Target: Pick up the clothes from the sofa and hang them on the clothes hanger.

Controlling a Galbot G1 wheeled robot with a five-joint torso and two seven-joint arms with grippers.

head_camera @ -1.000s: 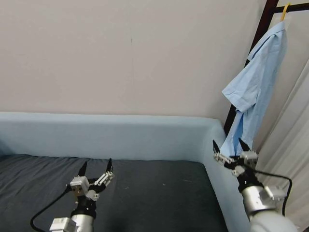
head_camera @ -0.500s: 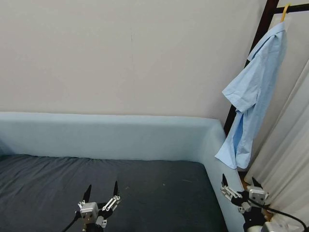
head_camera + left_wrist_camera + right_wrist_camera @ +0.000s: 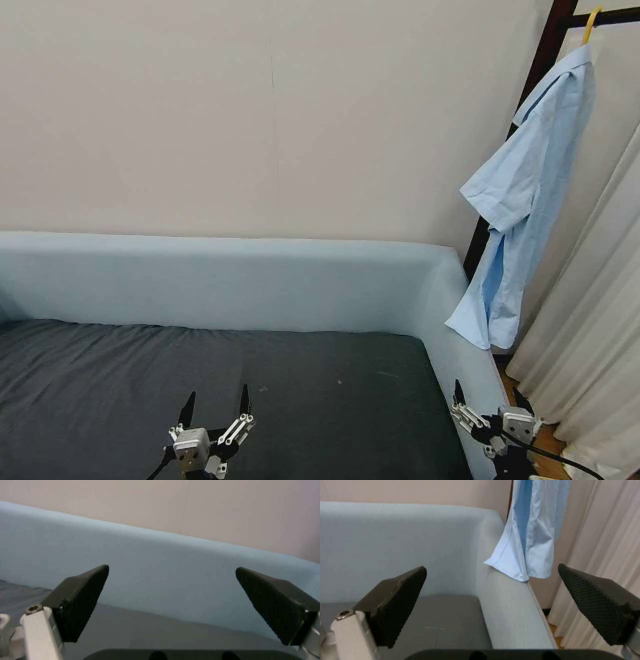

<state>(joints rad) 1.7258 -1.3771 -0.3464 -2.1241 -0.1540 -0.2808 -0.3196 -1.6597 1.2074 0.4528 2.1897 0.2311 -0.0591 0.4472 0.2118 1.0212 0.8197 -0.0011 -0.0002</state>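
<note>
A light blue shirt hangs on a yellow hanger from the dark clothes rack at the right, its hem draping over the sofa's right arm. The pale blue sofa with a dark grey seat spans the lower half of the head view. My left gripper is low over the seat, open with nothing between its fingers. My right gripper is low by the sofa's right arm, open and holding nothing.
A bare beige wall rises behind the sofa. White curtains hang to the right of the rack. A strip of wooden floor shows between the sofa arm and the curtain.
Both grippers have dropped toward the bottom of the head view. The right gripper moved away from the shirt's hem. The shirt stays hanging on the rack.
</note>
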